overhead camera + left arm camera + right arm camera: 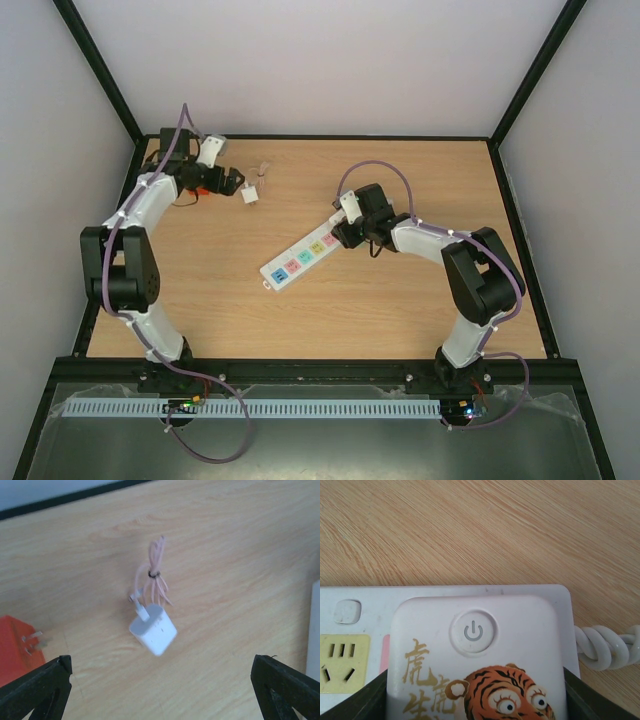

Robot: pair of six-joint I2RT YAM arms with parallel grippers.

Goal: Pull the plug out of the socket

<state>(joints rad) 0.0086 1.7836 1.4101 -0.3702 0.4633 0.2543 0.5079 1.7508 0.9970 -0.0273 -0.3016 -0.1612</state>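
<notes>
Plug [153, 629] looks already out (white charger, pink cord bundled), lying on the table [400, 310] well apart from the socket [298, 262], under the left gripper [160, 667], jaws wide. Right gripper [475, 680] pinches the socket's switch end. Next, I'd guess: release and back off.

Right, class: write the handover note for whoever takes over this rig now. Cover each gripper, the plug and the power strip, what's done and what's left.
Left gripper: open, holding nothing, aimed at the white charger plug.
Right gripper: seems clamped on the switch end of the power strip.
The plug lies on the table with its bundled pink cable, apart from the strip. An orange plug lies next to it.
Done: the plug looks already out; no outlet on the strip appears occupied.
Left: probably only releasing the strip and withdrawing both arms.
</notes>
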